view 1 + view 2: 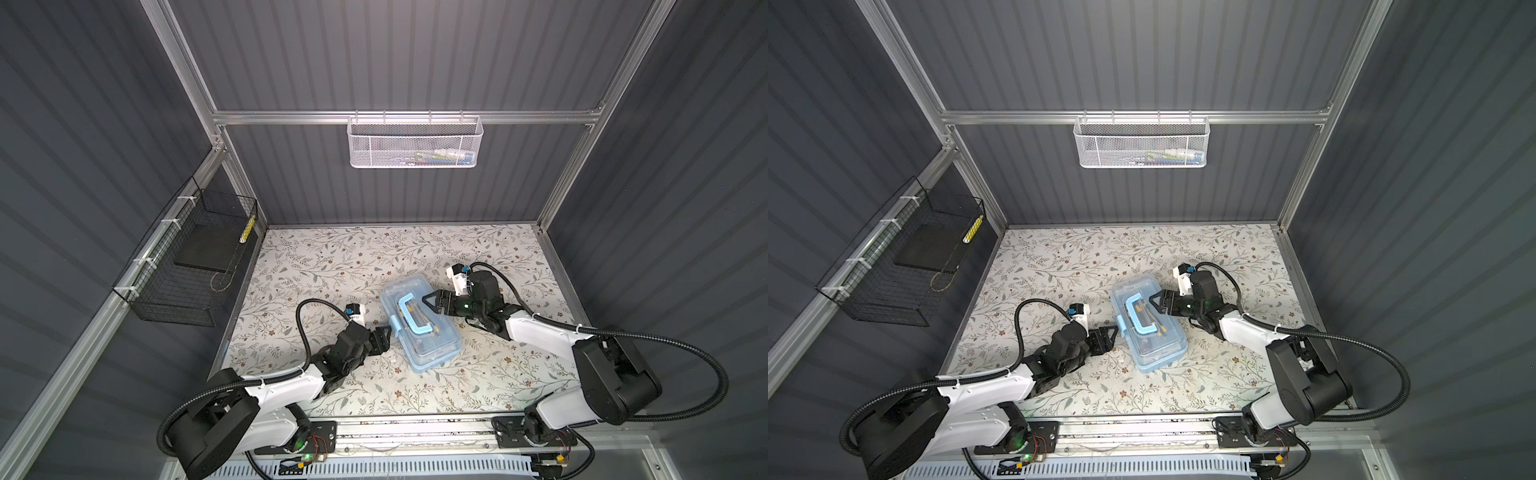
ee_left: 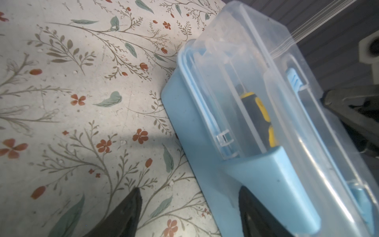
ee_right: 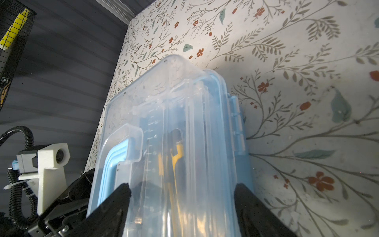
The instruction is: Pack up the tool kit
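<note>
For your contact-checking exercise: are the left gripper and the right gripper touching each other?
Apart. Both top views show the tool kit lying between the left gripper and the right gripper.

The right pincer (image 3: 182, 197) is straddling the kit (image 3: 174, 127) with jaws spread wide over its clear lid. Yellow-handled tools (image 3: 176, 156) are showing inside. The kit is sitting on the floral desk (image 3: 297, 61).

The white mesh basket (image 1: 413, 143) holds items too blurred to identify, and the tool kit (image 2: 266, 127) runs off the left wrist view's edge.
</note>
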`<state>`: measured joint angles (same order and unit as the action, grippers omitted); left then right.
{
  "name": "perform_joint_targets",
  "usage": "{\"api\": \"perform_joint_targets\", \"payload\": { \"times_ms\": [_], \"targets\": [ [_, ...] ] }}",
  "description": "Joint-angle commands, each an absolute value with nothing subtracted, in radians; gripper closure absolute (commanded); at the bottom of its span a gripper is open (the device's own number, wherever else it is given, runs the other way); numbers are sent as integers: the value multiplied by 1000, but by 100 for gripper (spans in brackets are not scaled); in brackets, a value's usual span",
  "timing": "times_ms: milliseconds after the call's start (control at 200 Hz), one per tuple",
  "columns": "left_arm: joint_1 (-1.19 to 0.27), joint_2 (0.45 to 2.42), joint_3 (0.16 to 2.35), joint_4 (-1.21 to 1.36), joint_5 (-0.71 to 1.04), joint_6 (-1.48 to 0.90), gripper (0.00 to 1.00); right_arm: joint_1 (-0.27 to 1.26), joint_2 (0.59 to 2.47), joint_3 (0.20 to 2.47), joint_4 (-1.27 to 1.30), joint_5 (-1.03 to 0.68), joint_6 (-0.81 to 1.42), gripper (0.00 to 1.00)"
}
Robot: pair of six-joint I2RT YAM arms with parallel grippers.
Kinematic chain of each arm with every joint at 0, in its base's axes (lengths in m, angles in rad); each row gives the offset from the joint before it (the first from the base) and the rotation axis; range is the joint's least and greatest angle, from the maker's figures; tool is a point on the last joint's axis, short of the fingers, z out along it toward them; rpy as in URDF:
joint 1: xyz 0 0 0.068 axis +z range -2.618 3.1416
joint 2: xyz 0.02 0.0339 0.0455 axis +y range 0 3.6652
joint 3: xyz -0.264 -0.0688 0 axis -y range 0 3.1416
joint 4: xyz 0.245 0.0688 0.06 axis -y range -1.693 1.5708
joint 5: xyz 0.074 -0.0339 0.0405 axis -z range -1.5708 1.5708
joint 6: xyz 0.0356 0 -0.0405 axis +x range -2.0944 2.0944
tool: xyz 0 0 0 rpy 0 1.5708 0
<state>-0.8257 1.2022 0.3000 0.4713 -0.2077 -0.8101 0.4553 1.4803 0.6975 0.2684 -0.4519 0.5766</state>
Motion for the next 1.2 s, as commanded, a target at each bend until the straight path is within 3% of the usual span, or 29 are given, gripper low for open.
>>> {"api": "perform_joint_targets", "payload": {
  "times_ms": [0, 120, 260, 425, 696, 1006, 1196],
  "targets": [
    [-834, 1163, 276, 602, -175, -870, 30, 473, 1503, 672, 216, -495, 579, 20],
    [-834, 1153, 258, 630, -170, -889, 33, 475, 1510, 672, 224, -499, 583, 20],
    [-835, 1194, 263, 676, -149, -890, 46, 476, 1516, 673, 227, -502, 584, 20],
    [-838, 1299, 264, 799, -96, -918, 52, 477, 1514, 678, 221, -502, 583, 20],
    [-844, 1384, 265, 900, -59, -946, 50, 478, 1508, 678, 212, -500, 578, 20],
    [-844, 1264, 264, 762, -103, -919, 51, 479, 1508, 676, 212, -500, 578, 20],
    [-845, 1191, 317, 600, -91, -887, 60, 479, 1506, 673, 215, -499, 578, 20]
  ]
}}
